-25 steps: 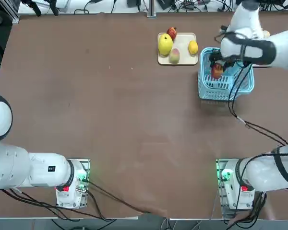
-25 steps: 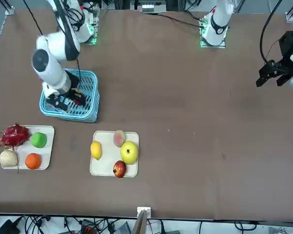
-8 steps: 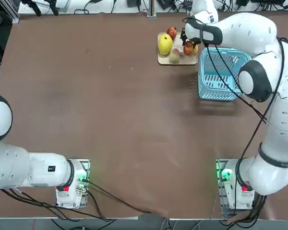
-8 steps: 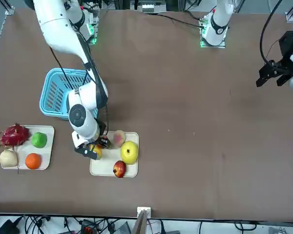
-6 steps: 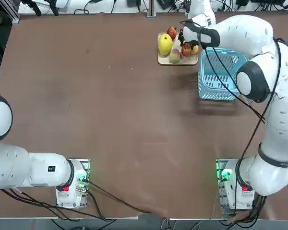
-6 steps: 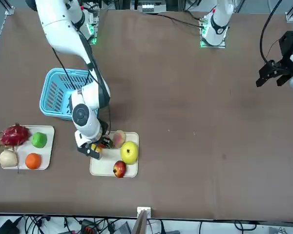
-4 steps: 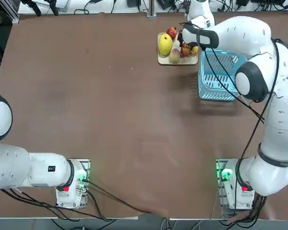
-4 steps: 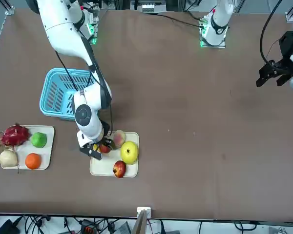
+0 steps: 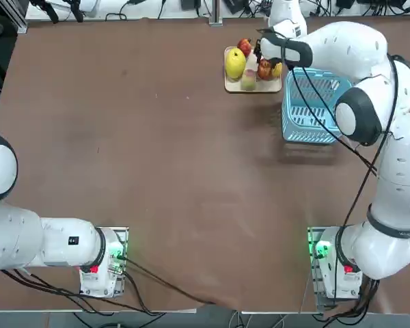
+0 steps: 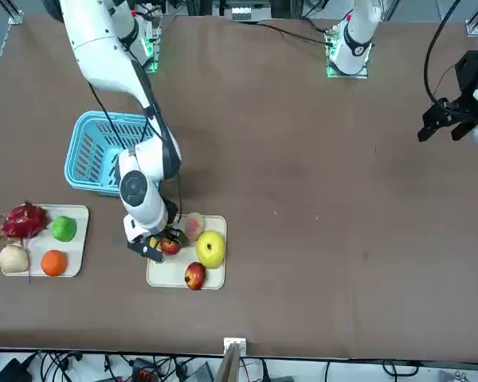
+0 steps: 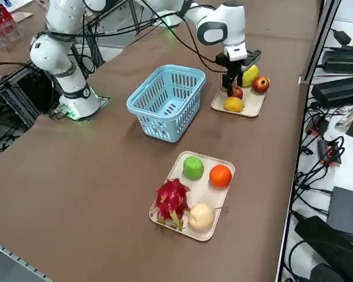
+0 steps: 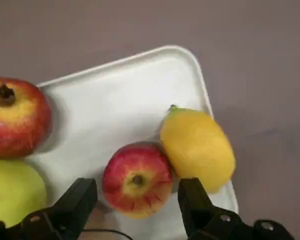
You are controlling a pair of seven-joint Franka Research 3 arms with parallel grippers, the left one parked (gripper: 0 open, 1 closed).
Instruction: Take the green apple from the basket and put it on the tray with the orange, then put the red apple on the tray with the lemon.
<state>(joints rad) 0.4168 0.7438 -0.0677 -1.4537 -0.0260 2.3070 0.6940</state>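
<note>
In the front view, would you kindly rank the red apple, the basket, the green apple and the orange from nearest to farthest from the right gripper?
1. The red apple, on the tray with the lemon, sits between the open fingers of the right gripper.
2. The basket, behind the gripper.
3. The green apple, on the tray with the orange.
4. The orange, same tray, marginally farther.

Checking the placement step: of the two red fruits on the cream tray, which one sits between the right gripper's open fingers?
The red apple, beside the lemon, between the right gripper fingers. The other red fruit has a dark crown and lies apart.
</note>
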